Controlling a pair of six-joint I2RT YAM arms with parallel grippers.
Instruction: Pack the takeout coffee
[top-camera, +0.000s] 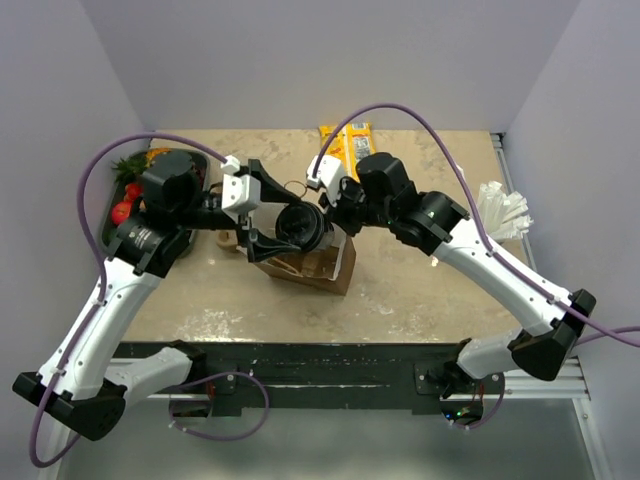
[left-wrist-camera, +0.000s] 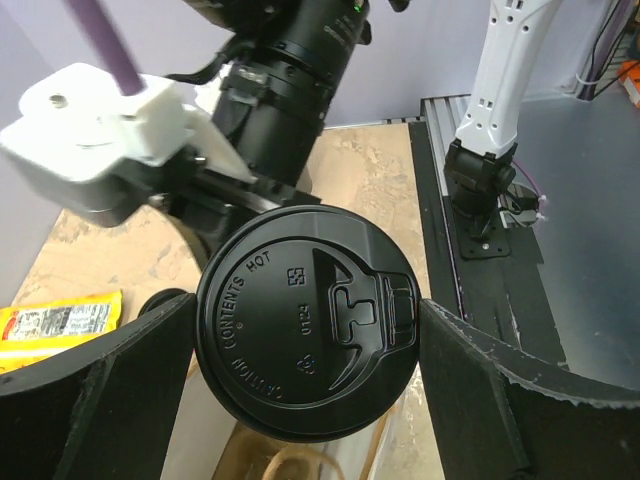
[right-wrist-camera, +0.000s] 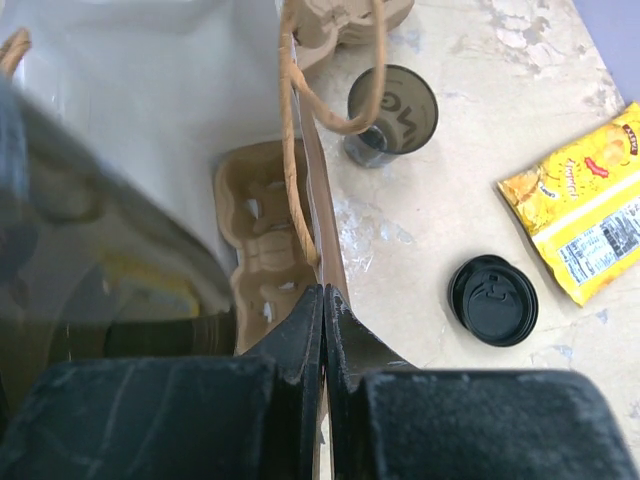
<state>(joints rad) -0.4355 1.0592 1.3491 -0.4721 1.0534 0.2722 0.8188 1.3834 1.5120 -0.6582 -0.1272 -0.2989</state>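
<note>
Risk 1: my right gripper (right-wrist-camera: 324, 320) is clenched flat on the top edge of the brown paper carrier bag (right-wrist-camera: 306, 200). The paper is thin. If it slips or tears, the mouth sags shut under the cup.

Risk 2: my left gripper (left-wrist-camera: 306, 325) grasps the black-lidded takeout coffee cup (left-wrist-camera: 285, 300) with its jaws wide and its fingers against the lid rim (grip judged from contact, not certain). The cup hangs over the bag mouth, not yet inside. Lowered off-centre, it could catch the twine handle (right-wrist-camera: 292, 130) or miss a well of the moulded cardboard cup tray (right-wrist-camera: 262, 240) and tip.

Pose: both arms reach forward and inward and meet at the bag mid-table, left wrist turned sideways.

Farther off: a loose black plastic lid (right-wrist-camera: 492, 300) and a yellow snack packet (right-wrist-camera: 585, 215), well apart from the bag.
</note>
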